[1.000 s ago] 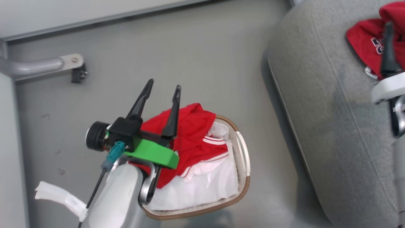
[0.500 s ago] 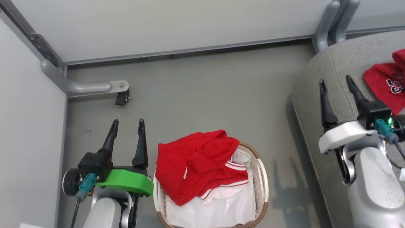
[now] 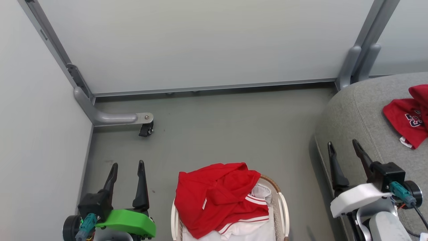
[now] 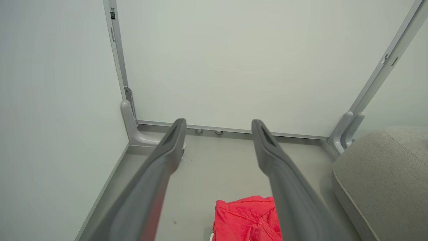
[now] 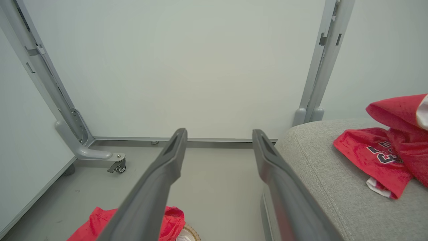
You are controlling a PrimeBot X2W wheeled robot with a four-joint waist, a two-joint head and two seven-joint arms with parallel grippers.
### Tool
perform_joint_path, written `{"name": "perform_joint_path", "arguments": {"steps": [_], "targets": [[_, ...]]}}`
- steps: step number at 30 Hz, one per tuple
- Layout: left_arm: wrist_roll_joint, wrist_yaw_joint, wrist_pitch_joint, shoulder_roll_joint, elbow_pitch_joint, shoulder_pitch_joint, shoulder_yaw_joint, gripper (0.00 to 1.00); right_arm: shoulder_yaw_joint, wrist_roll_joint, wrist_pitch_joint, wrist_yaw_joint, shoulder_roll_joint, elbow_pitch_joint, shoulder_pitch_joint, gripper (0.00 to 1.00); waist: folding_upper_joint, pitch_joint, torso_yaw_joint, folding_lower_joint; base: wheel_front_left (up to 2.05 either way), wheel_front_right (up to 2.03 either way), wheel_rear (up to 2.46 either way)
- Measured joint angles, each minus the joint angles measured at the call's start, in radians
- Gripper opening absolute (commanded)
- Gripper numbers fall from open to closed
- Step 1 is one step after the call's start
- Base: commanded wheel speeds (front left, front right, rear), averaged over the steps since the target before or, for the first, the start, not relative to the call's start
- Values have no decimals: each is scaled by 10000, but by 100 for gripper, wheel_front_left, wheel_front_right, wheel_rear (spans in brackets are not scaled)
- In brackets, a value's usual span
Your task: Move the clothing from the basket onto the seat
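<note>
Red clothing (image 3: pixel 217 195) with white stripes is heaped in the white basket (image 3: pixel 282 214) at the bottom centre of the head view, spilling over its far rim; the heap also shows as red clothing (image 4: pixel 245 217) low in the left wrist view and as red clothing (image 5: pixel 167 221) low in the right wrist view. More red jerseys (image 3: pixel 409 117) lie on the grey seat (image 3: pixel 361 113) at the right, also seen as red jerseys (image 5: pixel 384 150) on the seat (image 5: pixel 321 174). My left gripper (image 3: pixel 127 165) is open and empty, left of the basket. My right gripper (image 3: pixel 342 144) is open and empty, over the seat's edge.
Pale wall panels close off the far and left sides. A grey frame foot with a caster (image 3: pixel 146 129) stands on the floor at the left, and a grey post (image 3: pixel 359 63) rises beside the seat. Bare grey floor (image 3: pixel 217 127) lies beyond the basket.
The head camera has swung and tilted up, so basket and seat sit lower in the picture. My left gripper has come off the basket to its left. My right gripper has drawn back from the jerseys on the seat.
</note>
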Motion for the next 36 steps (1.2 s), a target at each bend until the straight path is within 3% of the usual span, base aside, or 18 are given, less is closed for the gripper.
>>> {"name": "perform_joint_path", "arguments": {"steps": [36], "targets": [[153,-142,0,0,105,72,176,100,199,203,0,0,8,88,384,100,0,-180,26,0,0,0,0]]}}
